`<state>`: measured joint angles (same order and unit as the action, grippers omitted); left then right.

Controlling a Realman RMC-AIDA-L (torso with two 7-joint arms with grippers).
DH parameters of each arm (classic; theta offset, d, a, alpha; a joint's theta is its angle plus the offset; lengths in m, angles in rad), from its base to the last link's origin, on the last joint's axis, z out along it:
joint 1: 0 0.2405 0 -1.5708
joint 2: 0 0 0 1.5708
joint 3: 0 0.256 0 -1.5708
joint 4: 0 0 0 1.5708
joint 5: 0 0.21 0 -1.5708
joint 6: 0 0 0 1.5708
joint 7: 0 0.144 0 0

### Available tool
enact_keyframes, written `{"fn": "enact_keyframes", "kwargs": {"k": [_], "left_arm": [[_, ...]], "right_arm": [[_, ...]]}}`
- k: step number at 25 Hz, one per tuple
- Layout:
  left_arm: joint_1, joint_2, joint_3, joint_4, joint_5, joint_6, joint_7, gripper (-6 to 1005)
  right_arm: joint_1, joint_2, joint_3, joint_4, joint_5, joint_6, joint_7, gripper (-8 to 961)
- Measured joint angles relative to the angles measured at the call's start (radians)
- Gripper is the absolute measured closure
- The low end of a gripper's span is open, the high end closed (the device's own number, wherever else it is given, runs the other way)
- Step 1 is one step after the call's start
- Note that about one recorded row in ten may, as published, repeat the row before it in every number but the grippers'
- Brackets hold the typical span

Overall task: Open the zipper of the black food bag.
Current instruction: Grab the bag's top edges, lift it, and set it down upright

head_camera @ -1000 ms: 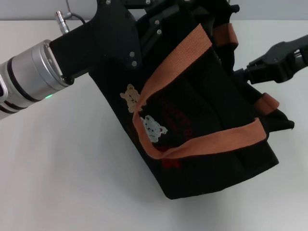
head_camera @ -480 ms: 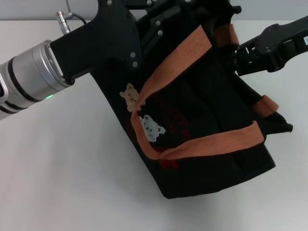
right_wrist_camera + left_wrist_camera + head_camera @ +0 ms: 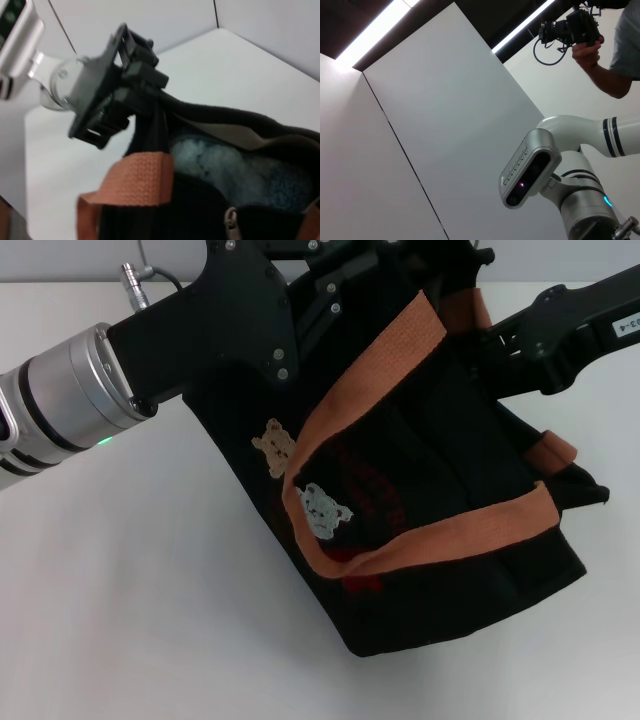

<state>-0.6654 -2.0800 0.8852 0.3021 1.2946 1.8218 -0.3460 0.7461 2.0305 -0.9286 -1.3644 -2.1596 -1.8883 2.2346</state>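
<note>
Overall, progress: judged partway, not finished; details follow.
Table (image 3: 130, 590): white surface, with the bag's lower corner down toward it.
Bag (image 3: 440, 500): the black food bag hung tilted at the middle of the head view, front with bear patches and red print facing the camera.
Left gripper (image 3: 145, 80): clamped on the bag's top rim at the far corner, holding the fabric taut; the pinch showed in the right wrist view, where its black fingers met on the cloth.
Right gripper (image 3: 490, 345): at the bag's upper right edge, just beside the rear orange strap (image 3: 468, 308); whether pressed together or spread could not be told, fingers hidden against black fabric.
Zipper (image 3: 161, 125): track ran down from the left gripper's pinch; a small metal pull tab (image 3: 229, 218) lay low in the right wrist view.
Opening: mouth gaped, pale lining (image 3: 235, 165) showed inside, so part was unzipped.
Remaining: judged that the pull still needed drawing along the rest of the rim.
</note>
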Motion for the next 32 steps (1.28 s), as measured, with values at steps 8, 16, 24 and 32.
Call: {"fn": "enact_keyframes", "kwargs": {"k": [8, 16, 24, 32], "left_arm": [[-0.003, 0.000, 0.000, 0.003, 0.000, 0.006, -0.004, 893], [-0.003, 0.000, 0.001, 0.004, 0.000, 0.010, -0.003, 893], [-0.003, 0.000, 0.001, 0.005, 0.000, 0.011, -0.002, 893], [-0.003, 0.000, 0.001, 0.003, 0.000, 0.011, -0.001, 896]], "right_arm": [[-0.023, 0.019, -0.037, -0.109, -0.034, 0.038, -0.012, 767], [-0.054, 0.029, -0.039, -0.168, -0.034, 0.055, -0.022, 939], [-0.079, 0.031, -0.036, -0.172, -0.011, 0.043, -0.060, 927], [-0.102, 0.045, -0.045, -0.186, -0.001, 0.072, -0.120, 818]]}}
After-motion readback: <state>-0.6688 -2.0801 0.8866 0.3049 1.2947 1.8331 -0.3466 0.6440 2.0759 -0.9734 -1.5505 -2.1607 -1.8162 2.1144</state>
